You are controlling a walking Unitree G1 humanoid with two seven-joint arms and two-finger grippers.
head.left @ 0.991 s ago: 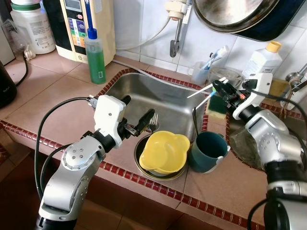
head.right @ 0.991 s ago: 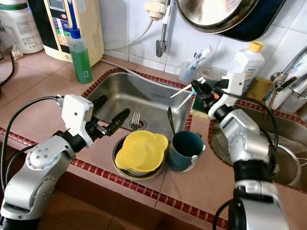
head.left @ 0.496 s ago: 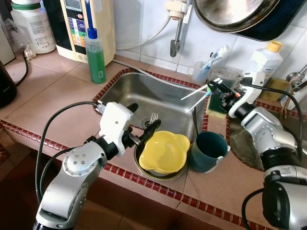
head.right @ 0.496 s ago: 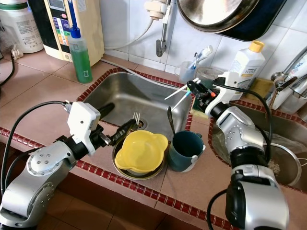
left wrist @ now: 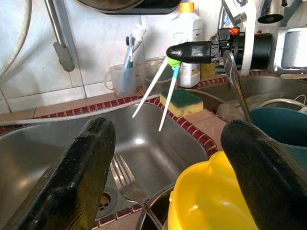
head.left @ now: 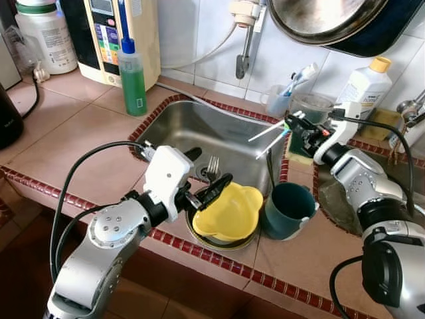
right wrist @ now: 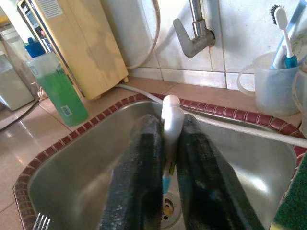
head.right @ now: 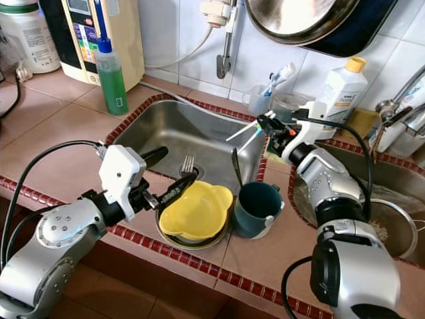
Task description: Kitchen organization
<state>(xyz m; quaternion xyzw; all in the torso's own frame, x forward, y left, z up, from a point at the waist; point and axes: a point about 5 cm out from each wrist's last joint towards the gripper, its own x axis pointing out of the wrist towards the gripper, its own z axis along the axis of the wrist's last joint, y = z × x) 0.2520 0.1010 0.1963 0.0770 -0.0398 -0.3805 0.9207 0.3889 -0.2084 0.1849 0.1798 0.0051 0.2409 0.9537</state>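
Note:
A yellow bowl (head.left: 229, 211) rests in a steel bowl (head.left: 199, 234) on the sink's front rim. Beside it stands a teal mug (head.left: 289, 209) with a spoon (head.left: 269, 169) in it. A fork (head.left: 211, 167) stands in the steel bowl, its tines over the sink (head.left: 199, 129). My left gripper (head.left: 212, 166) is open at the yellow bowl's left edge, one finger (left wrist: 259, 167) over the bowl and the other finger (left wrist: 86, 167) over the sink. My right gripper (head.left: 292, 125) is shut on two white sticks (head.left: 269, 133) with green and blue ends, which point out over the sink's right side.
A green soap bottle (head.left: 131, 76) and a cream water unit (head.left: 113, 33) stand at the back left. A cup of toothbrushes (head.left: 279, 100), a sponge (head.left: 299, 147) and a white bottle (head.left: 362, 83) line the back right. A tap (head.left: 244, 40) and a hanging pan (head.left: 319, 20) are overhead.
My left gripper has moved right along the sink's front, up to the yellow bowl's edge. My right gripper has shifted slightly left with the sticks, further over the sink.

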